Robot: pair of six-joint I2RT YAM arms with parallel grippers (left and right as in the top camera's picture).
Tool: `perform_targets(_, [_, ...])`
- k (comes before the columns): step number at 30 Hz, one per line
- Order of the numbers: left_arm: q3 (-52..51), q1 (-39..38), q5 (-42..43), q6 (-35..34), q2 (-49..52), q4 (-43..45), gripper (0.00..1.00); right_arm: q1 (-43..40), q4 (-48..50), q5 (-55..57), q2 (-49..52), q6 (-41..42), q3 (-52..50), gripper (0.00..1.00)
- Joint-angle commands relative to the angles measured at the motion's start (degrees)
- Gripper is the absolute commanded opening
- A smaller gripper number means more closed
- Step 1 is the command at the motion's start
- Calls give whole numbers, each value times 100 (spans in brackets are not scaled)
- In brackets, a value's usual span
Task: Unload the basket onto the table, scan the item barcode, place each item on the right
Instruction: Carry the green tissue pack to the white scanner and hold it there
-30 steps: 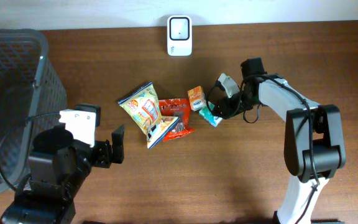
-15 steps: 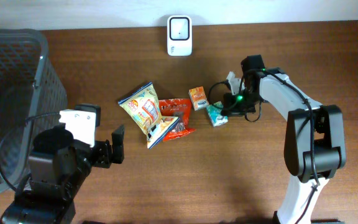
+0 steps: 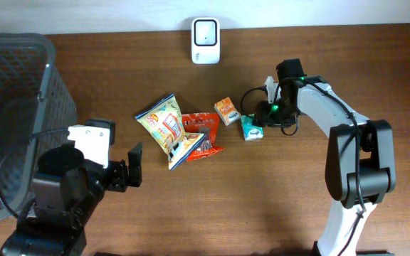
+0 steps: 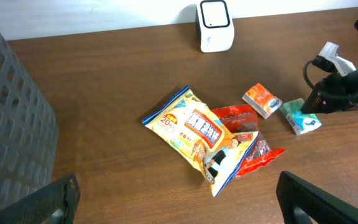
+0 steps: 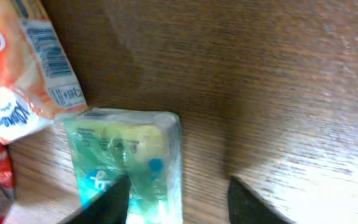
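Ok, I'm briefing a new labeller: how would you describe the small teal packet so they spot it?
From the white scanner at the far edge of the table, drop to the snack cluster. The teal packet is its rightmost item, beside the small orange box, at the right gripper. It alone is blue-green.

This looks like a mock shop checkout built as a robot test bench. A small white scanner (image 3: 205, 30) stands at the far edge of a brown wooden table (image 3: 262, 213), against a pale wall (image 3: 119, 14). A grey mesh shopping basket (image 3: 20, 85) sits at the left. Packaged groceries lie in the middle: a yellow snack bag (image 3: 164, 126), a red packet (image 3: 206, 139), an orange carton (image 3: 225, 111) and a teal packet (image 3: 251, 128). One robot arm (image 3: 62, 185) is at the near left, another (image 3: 354, 156) at the right.
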Motion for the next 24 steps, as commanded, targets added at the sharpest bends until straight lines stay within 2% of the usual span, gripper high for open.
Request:
perform_targets(1, [-22,35,63,107,-2,13,99,-7,-11,-133,337,-68,42,36])
perform_targets(3, [-22,35,63,109,-2,13,99,-4,-26,-404,459,-66,13,21])
perform_targets(4, [-22,35,63,107,-2,13,99,-7,-42,-498,494,-63,11,4])
perform_targets(10, [-22,35,63,109,-2,11,99,-17,-267,-448,273,-44,533,4])
perform_targets(17, [-22,35,63,107,-2,13,99,201,-695,1119,146,-46,2273,4])
perform_targets(24, [-22,35,63,109,-2,11,99,721,1539,1775,267,-127,2505,4])
